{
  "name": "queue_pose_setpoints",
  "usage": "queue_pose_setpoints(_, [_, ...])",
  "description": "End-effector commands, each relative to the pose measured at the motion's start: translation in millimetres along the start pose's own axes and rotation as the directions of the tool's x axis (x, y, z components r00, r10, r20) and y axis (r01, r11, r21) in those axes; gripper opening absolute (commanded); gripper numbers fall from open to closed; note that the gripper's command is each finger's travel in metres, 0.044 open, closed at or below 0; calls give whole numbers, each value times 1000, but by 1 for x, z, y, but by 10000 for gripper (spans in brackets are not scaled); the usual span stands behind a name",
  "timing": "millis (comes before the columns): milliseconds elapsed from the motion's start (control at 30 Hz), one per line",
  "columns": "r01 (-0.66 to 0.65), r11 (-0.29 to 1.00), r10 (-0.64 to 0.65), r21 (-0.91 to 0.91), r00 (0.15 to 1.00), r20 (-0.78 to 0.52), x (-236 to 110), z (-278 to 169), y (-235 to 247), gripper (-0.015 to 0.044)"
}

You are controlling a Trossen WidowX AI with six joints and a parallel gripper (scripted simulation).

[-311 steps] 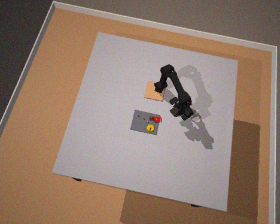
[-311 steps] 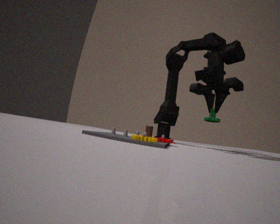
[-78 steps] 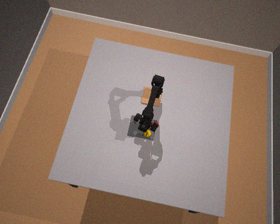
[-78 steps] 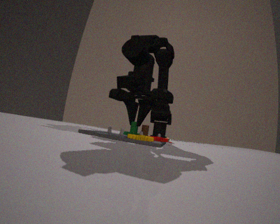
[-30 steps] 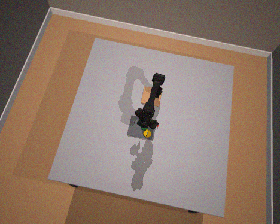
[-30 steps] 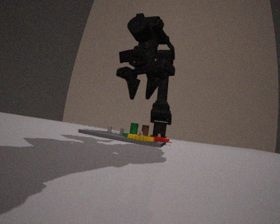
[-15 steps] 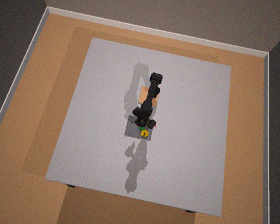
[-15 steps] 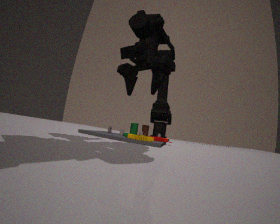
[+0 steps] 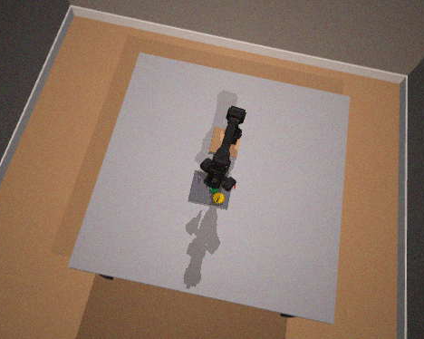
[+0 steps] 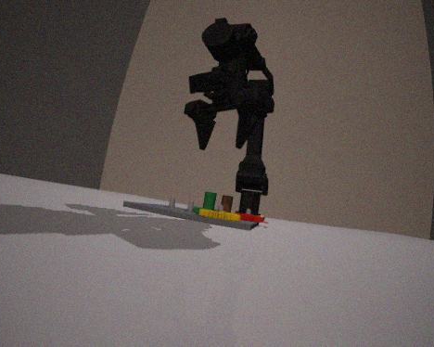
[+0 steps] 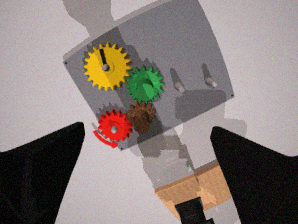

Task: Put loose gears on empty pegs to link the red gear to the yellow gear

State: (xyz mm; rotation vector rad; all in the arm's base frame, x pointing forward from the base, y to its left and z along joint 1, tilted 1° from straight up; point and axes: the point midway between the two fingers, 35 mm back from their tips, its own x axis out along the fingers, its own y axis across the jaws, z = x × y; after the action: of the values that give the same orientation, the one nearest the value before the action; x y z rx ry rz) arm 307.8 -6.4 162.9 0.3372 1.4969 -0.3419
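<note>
Gears, 4 [image 11: 145,84], sit on the grey board [image 9: 196,190] [image 10: 148,209] [image 11: 195,30]; the hand [image 10: 221,148] [image 11: 149,131] is wide open, gripping nothing.

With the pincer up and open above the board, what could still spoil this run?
The chain's teeth look joined in the wrist view, from the red gear through the brown gear and green gear to the yellow gear, but two risks remain:
- Brown's seating is hard to judge; if it sits high, teeth might slip.
- Brown and green carry tall handles, so a low sweep by the pincer could knock them.
</note>
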Motion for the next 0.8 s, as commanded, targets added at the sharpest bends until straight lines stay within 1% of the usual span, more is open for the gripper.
queue_pose_setpoints(0, [0,1000,0,5,1000,-1,0,0,0,440])
queue_pose_setpoints(533, [0,1000,0,5,1000,-1,-1,-1,2,440])
queue_pose_setpoints(633, [-3,1000,3,5,1000,-3,-5,-16,33,440])
queue_pose_setpoints(767, [-7,1000,7,5,1000,-7,-13,-49,81,440])
